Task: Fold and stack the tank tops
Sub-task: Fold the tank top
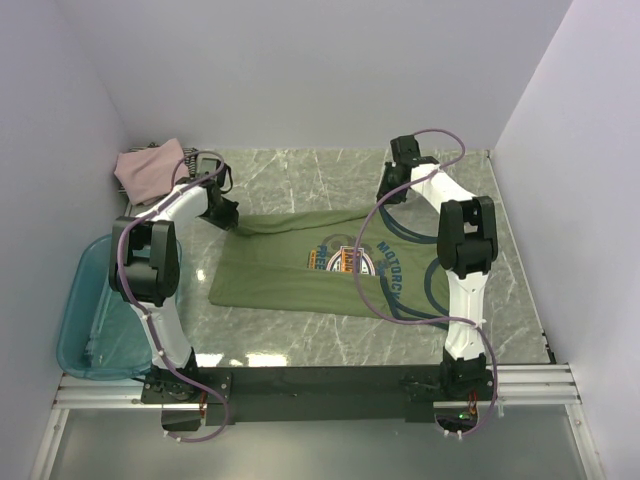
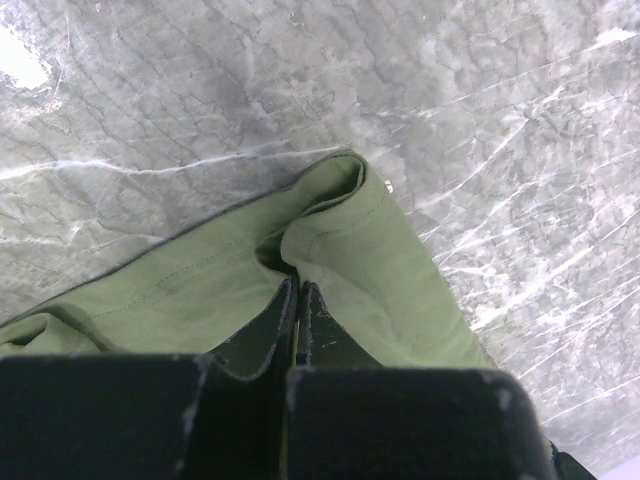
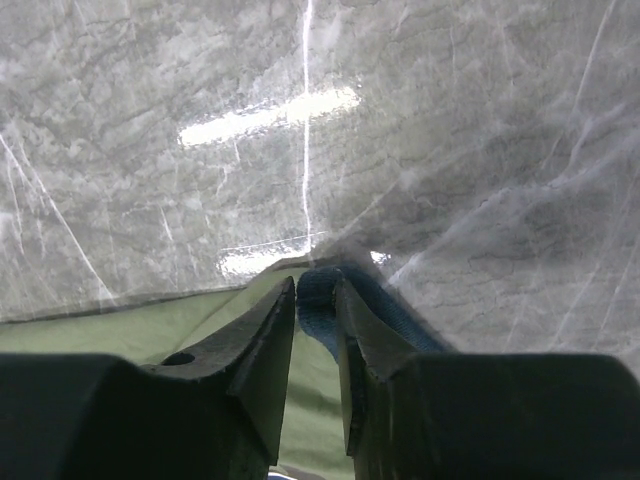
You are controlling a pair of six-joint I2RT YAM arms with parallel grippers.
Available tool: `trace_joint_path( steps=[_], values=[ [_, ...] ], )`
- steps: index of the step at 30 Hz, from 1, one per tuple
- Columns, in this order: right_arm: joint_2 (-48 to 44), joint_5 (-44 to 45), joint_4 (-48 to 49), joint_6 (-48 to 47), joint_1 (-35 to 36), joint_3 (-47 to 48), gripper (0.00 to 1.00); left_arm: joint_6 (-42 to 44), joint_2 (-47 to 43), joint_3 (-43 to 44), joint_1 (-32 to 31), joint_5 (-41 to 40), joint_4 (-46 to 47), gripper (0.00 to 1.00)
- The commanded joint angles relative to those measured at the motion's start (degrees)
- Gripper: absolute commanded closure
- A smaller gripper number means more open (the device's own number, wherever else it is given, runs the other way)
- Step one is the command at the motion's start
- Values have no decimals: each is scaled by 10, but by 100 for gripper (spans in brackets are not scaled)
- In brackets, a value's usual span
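The olive-green tank top (image 1: 290,270) with navy trim and an orange-blue chest graphic lies spread on the marble table, hem to the left. My left gripper (image 1: 225,213) is shut on its far left hem corner; in the left wrist view the fingers (image 2: 298,300) pinch the green cloth (image 2: 350,250). My right gripper (image 1: 393,190) is closing on the far shoulder strap; in the right wrist view its tips (image 3: 316,300) straddle the navy trim (image 3: 318,300). A dusty-pink tank top (image 1: 150,168) lies bunched at the far left. The dark striped one shows under it.
A teal plastic bin (image 1: 100,310) hangs off the table's left side beside my left arm. White walls close the back and both sides. Purple cables loop along both arms.
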Motion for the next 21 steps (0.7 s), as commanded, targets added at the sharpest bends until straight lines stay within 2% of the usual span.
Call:
trace_joint_path(
  steps=[1, 21],
  values=[
    [4, 0, -2, 3, -4, 13, 70, 11, -7, 26, 3, 4, 6, 99],
    [-5, 0, 1, 14, -7, -18, 68, 11, -5, 37, 5, 3, 3, 99]
  ],
)
